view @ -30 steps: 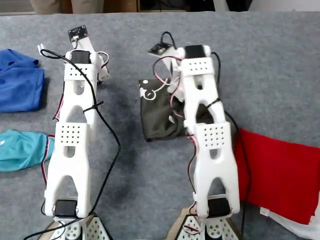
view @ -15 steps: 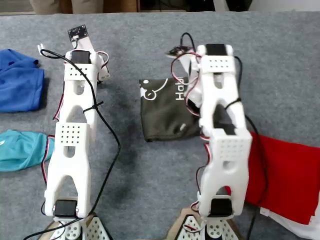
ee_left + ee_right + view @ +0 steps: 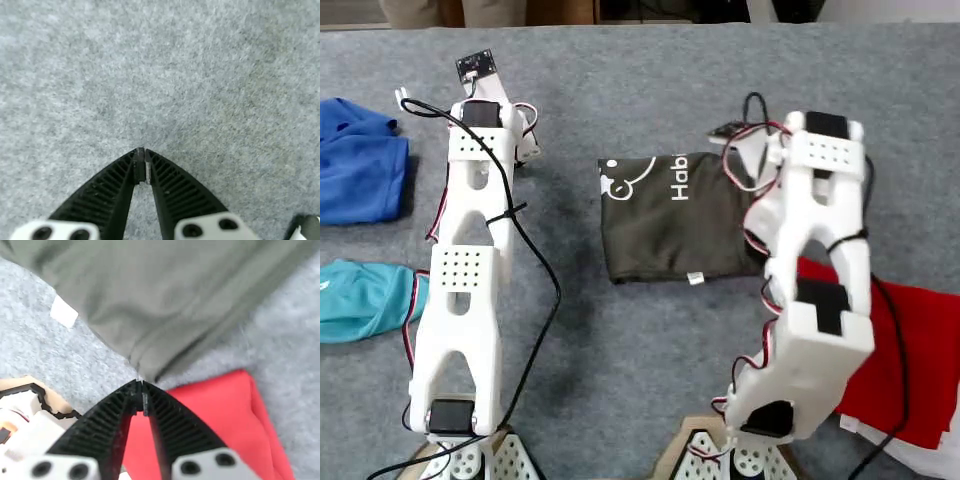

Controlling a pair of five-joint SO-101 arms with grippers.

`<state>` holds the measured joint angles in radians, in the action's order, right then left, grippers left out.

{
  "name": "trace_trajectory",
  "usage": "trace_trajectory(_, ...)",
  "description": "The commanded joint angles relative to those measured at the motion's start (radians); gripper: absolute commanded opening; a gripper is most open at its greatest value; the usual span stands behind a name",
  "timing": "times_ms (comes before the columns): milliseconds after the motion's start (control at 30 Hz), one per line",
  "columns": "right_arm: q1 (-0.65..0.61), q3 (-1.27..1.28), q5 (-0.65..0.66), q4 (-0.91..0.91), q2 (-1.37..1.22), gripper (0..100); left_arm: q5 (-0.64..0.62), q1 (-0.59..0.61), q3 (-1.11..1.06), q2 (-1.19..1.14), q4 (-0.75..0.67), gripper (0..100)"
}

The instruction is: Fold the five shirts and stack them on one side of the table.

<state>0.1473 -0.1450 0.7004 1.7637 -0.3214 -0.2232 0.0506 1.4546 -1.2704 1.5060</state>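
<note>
The dark shirt (image 3: 665,215) is laid across the middle of the table (image 3: 620,80), print side up. It lies flat on its left side, and on its right side it is covered by the right arm. In the right wrist view a corner of this shirt (image 3: 165,295) runs straight into the tips of the right gripper (image 3: 140,390). The jaws are clenched, and the cloth is judged to be pinched between them. A small white label (image 3: 695,279) is seen on the hem that faces the near edge.

The red shirt (image 3: 900,350) lies just beside the held corner, toward the near right corner of the table, with a white shirt (image 3: 930,455) under it. The blue shirt (image 3: 360,165) and the teal shirt (image 3: 360,295) are placed along the left edge, the blue one farther off and the teal one nearer. The left gripper (image 3: 140,162) is clenched on nothing above bare table.

The step in hand is judged to be the straightening of the dark shirt, which is already folded. The corner is best kept low and drawn evenly, so that creases are taken out without the garment being dragged onto the red shirt. The pinch is best let go only once the hem lies flat. The opposite side could be pinned by the idle left gripper.
</note>
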Motion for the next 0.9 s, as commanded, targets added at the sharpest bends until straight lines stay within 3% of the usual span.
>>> trace_trajectory(0, 0.031, -0.059, 0.005, 0.018, 0.104, 0.5, 0.009, -0.011, 0.052, 0.016, -0.017, 2)
trace_trajectory(300, -0.217, -0.236, -0.175, 0.018, -0.030, 0.5, 0.009, -0.011, 0.052, 0.016, -0.017, 2)
trace_trajectory(533, -0.128, -0.234, -0.204, 0.003, -0.229, 0.5, 0.009, -0.012, 0.052, 0.016, -0.017, 2)
trace_trajectory(700, -0.028, -0.240, -0.126, -0.008, -0.328, 0.5, 0.009, -0.014, 0.052, 0.016, -0.018, 2)
trace_trajectory(867, -0.058, -0.249, -0.115, -0.098, -0.427, 0.5, 0.011, -0.028, 0.052, 0.016, -0.018, 2)
